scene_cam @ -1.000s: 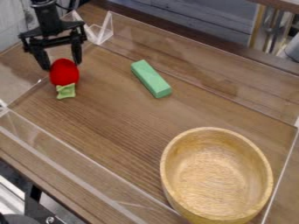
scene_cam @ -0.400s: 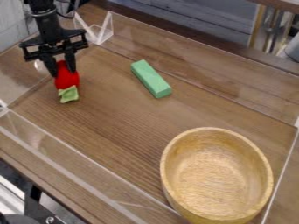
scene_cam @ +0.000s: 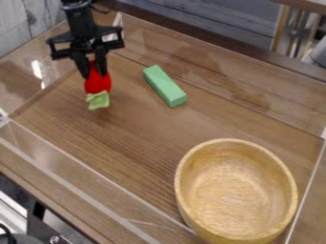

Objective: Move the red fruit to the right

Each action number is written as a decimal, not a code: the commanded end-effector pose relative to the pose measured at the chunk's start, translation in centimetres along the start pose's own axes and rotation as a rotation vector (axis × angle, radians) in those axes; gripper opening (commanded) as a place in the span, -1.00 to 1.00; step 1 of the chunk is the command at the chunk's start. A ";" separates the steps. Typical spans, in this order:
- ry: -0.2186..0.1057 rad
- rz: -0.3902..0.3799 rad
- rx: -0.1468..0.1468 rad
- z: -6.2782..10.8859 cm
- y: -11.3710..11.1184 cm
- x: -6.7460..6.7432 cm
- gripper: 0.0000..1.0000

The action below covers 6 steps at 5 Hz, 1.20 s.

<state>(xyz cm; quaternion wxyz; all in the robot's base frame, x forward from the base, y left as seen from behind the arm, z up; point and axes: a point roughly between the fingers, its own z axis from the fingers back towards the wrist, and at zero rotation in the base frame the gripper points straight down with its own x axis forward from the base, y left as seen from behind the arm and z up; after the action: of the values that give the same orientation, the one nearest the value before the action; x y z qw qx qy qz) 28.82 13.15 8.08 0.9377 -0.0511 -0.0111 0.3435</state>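
A: In the only camera view, what is seen of the end effector (scene_cam: pixel 95 78)?

B: It is pointed straight down and its jaws are closed tight on the red fruit (scene_cam: pixel 97 88), which is gripped at its upper red body. The green leafy cap is turned downward, at or just above the desk (scene_cam: pixel 192 133); contact cannot be told.

A: Where is the fruit placed?

B: It is held toward the back left of the wooden desk, just left of the green block (scene_cam: pixel 165 85) and well apart from the wooden bowl (scene_cam: pixel 237 195) at the front right.

A: How is it expected to handle?

B: It is judged to be a light, soft toy. Its skin is matte but its shape is rounded, so slipping or twisting between the jaws is considered possible. The widest part of the red body is thought the best place for a hold; the thin cap is better avoided.
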 end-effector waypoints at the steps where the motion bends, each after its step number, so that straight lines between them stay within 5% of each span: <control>1: -0.065 -0.075 -0.029 3.7 -3.5 -0.6 -1.00; 4: -0.054 -0.061 -0.061 2.2 -12.7 -5.4 -1.00; 6: -0.031 -0.215 -0.082 2.8 -16.9 -8.0 -1.00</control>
<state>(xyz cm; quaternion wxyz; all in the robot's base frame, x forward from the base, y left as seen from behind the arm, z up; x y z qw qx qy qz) 32.68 -4.35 11.01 0.9666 -0.0722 -0.0181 0.2453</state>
